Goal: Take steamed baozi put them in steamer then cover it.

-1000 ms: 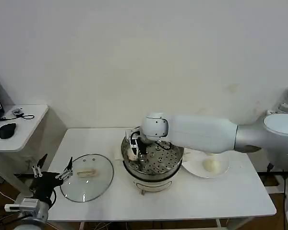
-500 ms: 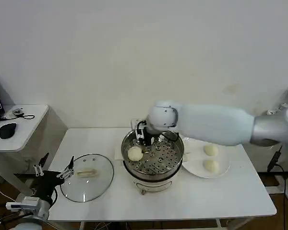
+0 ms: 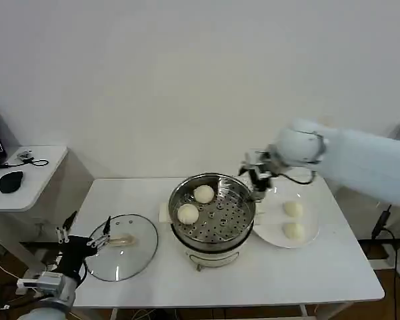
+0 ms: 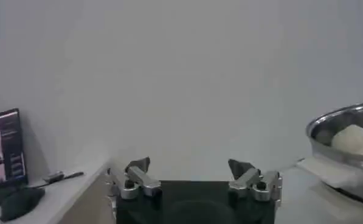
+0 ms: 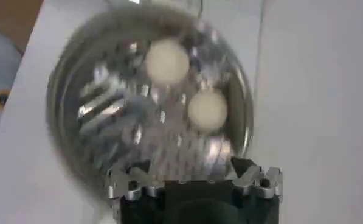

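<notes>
The shiny steamer point(image 3: 213, 217) stands mid-table with two white baozi point(image 3: 188, 213) point(image 3: 203, 194) on its perforated tray. Two more baozi point(image 3: 292, 209) point(image 3: 293, 231) lie on a white plate point(image 3: 308, 237) to its right. My right gripper point(image 3: 257, 175) hovers open and empty above the steamer's right rim, between pot and plate; its wrist view looks down on the steamer point(image 5: 108, 91) and both buns point(image 5: 166, 60) point(image 5: 207, 110). The glass cover point(image 3: 122, 246) with its cream handle lies flat on the table at the left. My left gripper point(image 3: 85, 238) is parked open beside the cover's left edge.
A white side table point(image 3: 27, 175) with a black mouse point(image 3: 10, 181) stands at the far left. A wall runs close behind the table. Bare tabletop lies in front of the steamer and plate.
The right gripper let go of a baozi in the steamer, rose, and swung right to the pot's right rim. A second baozi now shows in the tray. The left arm barely shifted.
</notes>
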`<state>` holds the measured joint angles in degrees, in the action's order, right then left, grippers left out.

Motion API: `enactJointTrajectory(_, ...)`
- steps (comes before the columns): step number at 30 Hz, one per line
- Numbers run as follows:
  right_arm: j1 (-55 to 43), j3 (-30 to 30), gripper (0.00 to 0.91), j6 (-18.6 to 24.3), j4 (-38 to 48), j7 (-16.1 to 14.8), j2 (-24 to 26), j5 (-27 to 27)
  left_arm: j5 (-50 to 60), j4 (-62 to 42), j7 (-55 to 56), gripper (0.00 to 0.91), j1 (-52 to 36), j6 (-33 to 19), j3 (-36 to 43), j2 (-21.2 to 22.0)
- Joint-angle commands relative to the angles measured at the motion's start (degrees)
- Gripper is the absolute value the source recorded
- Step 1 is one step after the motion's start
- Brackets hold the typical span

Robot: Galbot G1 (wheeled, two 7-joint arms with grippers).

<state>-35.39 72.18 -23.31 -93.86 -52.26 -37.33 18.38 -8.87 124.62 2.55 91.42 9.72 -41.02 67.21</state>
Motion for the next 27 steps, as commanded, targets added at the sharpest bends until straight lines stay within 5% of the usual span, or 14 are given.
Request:
enactJointTrajectory(1,13.94,-12.13,0.907,11.03,-1.92,-6.98,18.31,-12.69,0.53,0.38,0.02,0.907,0.30,0.01,1.65,0.21)
enactJointTrajectory(5,32.32,-26.98,0.907,14.14,0.25,-7.11,20.62,-19.90,0.76,0.70,0.01,0.907,1.13,-0.10,1.23,0.31)
enactJointTrajectory(8,37.58,-29.98,0.907,15.30,1.62,-6.97,19.89,-25.10,0.81,1.09,-0.01,0.907,1.63,-0.13,0.69,0.37)
enactJointTrajectory(27,42.12,-31.81,0.907,17.36,18.37,-3.72,4.91,-31.95,1.78,0.55,0.01,0.907,2.85,-0.38,-1.49,1.40)
